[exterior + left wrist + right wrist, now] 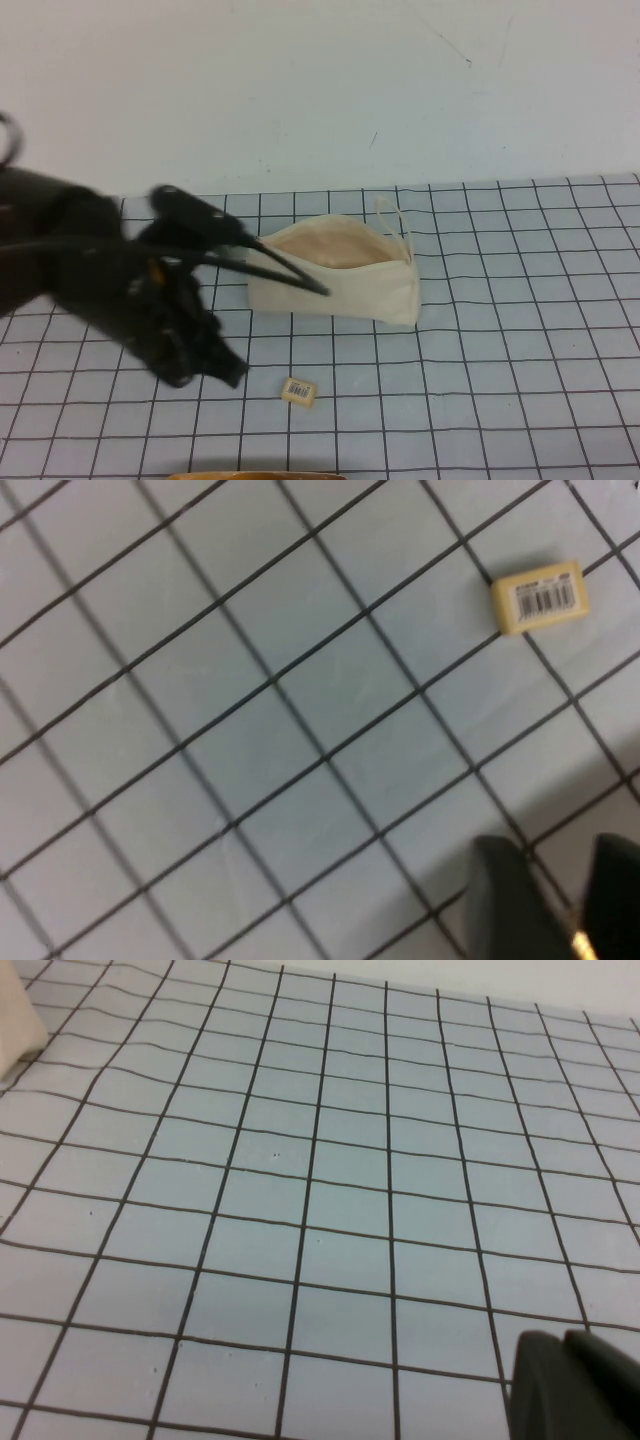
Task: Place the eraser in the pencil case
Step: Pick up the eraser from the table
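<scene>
One eraser point(299, 391) and one pencil case point(335, 270) lie on the gridded tabletop point(520, 380) in the high view, the eraser flat and label-up, well apart from the case at about its seven o'clock. The case has its mouth gaping, peach lining showing, pull loop at its one o'clock end. One arm is in sight here: the left gripper point(225, 372) hangs low over the tabletop, at nine o'clock of the eraser and near it, touching nothing. Whether its fingers are parted I cannot tell from this view. The right gripper does not show.

Seen from the left wrist, one eraser point(540, 597) again, lying free on the grid. Two dark fingers point(510, 895) stand with a gap between them, released and empty, well short of the block. My worry: so small and flat a block may skid or flip if one finger meets it first, and it could slip out on the way over.

From the right wrist, only a corner of the pencil case point(18, 1020) and bare grid appear. The right gripper point(580, 1385) shows as one dark mass, so its grip cannot be told. A soft, sagging case mouth could fold shut under the drop.
</scene>
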`<action>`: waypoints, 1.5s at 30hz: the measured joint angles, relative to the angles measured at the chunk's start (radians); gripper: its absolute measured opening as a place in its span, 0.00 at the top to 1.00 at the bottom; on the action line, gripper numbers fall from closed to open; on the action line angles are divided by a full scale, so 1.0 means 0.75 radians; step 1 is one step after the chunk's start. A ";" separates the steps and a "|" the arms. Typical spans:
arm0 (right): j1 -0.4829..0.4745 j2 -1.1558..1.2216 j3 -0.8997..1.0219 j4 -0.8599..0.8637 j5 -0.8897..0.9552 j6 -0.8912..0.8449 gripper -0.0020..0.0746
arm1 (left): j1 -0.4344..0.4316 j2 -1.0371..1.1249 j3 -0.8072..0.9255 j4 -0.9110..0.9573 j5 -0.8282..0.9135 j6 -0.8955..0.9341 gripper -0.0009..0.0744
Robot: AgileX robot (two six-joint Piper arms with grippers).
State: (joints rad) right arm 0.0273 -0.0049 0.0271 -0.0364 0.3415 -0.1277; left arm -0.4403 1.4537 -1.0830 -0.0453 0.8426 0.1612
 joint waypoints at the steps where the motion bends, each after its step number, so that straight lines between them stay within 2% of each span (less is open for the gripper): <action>1: 0.000 0.000 0.000 0.000 0.000 0.000 0.98 | -0.028 0.047 -0.032 0.020 0.006 -0.024 0.77; 5: 0.000 0.000 0.000 0.000 0.000 0.000 0.98 | -0.105 0.221 -0.153 0.039 0.008 -0.104 0.43; 7: 0.000 0.000 0.000 0.000 0.000 0.000 0.98 | -0.122 0.301 -0.205 0.023 0.008 -0.128 0.34; 10: 0.000 0.000 0.000 0.000 0.000 0.000 0.98 | -0.135 0.412 -0.281 -0.011 0.008 -0.146 0.29; 17: 0.000 0.000 0.000 0.000 0.000 0.000 0.98 | -0.164 0.585 -0.344 -0.029 -0.010 -0.149 0.29; 32: 0.000 0.000 0.000 0.000 0.000 0.000 0.98 | -0.174 0.731 -0.352 -0.019 -0.097 -0.182 0.30; 36: 0.000 0.000 0.000 0.000 0.000 0.000 0.98 | -0.174 0.739 -0.352 -0.019 -0.109 -0.215 0.40; 39: 0.000 0.000 0.000 0.000 0.000 0.000 0.98 | -0.174 0.739 -0.352 -0.019 -0.109 -0.215 0.60; 45: 0.000 0.000 0.000 0.000 0.000 0.000 0.98 | -0.174 0.731 -0.421 -0.012 0.030 -0.215 0.61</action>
State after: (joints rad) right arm 0.0273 -0.0049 0.0271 -0.0364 0.3415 -0.1277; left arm -0.5711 2.0016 -1.3987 -0.0544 0.8653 0.0000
